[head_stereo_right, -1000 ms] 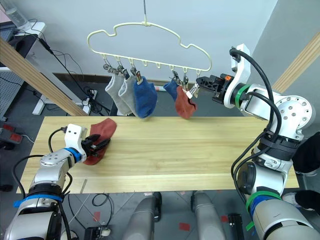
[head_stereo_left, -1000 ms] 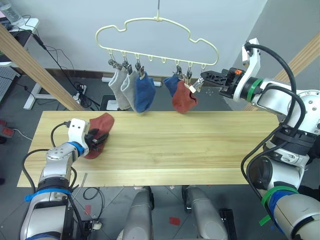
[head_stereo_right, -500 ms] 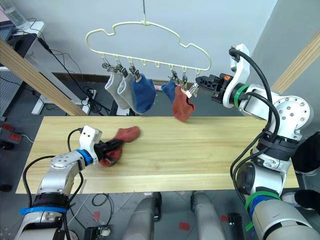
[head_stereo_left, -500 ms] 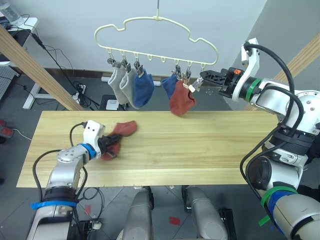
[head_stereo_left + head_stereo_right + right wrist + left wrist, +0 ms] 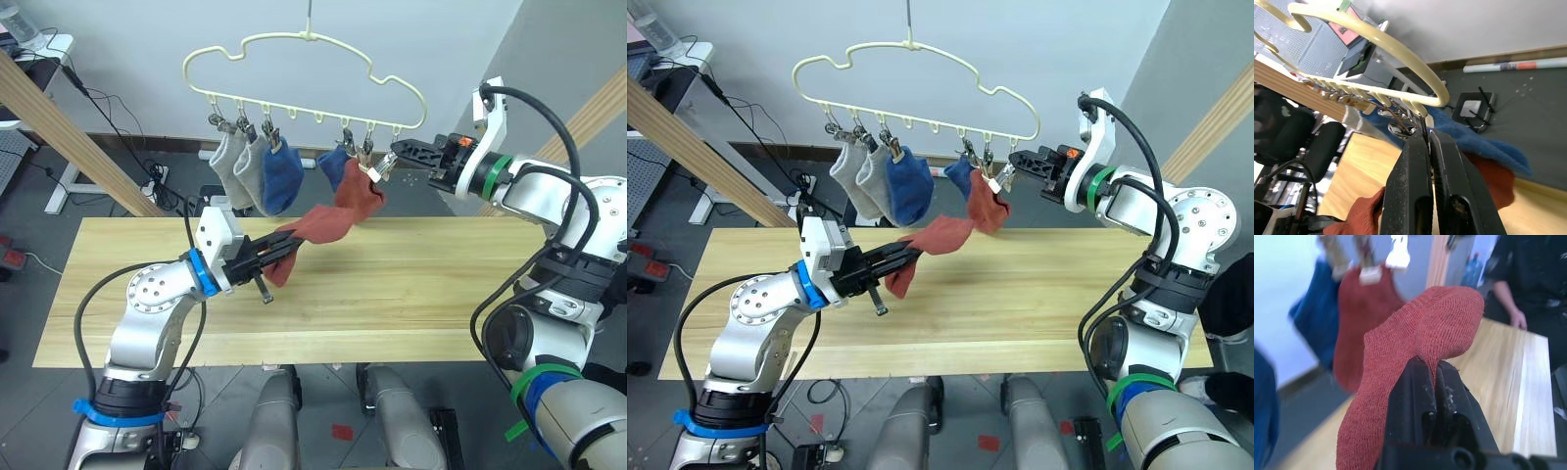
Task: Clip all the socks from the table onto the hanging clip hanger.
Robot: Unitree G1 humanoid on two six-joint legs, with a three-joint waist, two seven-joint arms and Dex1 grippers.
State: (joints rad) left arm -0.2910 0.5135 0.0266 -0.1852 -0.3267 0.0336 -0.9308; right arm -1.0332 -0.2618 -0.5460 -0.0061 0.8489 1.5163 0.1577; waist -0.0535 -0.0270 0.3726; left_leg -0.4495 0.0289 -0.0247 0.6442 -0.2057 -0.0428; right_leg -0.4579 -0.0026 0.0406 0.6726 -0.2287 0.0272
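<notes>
The left claw (image 5: 279, 253) is clamped on the last red sock (image 5: 318, 228), holding it up off the worktop (image 5: 411, 284) and out towards the hanger (image 5: 304, 73); the sock's free end reaches close under the red one already hanging (image 5: 361, 199); up at the bar the right claw (image 5: 394, 157) has its fingers pressed together on an end clip (image 5: 377, 168), at the right end of the row.

Two grey socks (image 5: 235, 171), two blue socks (image 5: 282, 176) and that one red are pegged along the bar; the worktop holds no more socks, so by my reckoning this is the final one.

To do it well, I'd say the left arm needs to bring the sock's edge up between the clip's jaws, not just near them; the cloth droops, so a short free edge above the fingers would feed in cleaner; the right claw should keep the clip squeezed wide until the knit sits well inside, then let go first; the hanger swings on its hook, so a slow approach would save chasing it.

The left wrist view shows the fingers (image 5: 1410, 391) pinching a fold of the sock, and a person (image 5: 1528, 279) in dark clothes at the worktop's far end; the right wrist view shows the fingers meeting at the clip under the yellow wire, which the head views make too small to judge.
</notes>
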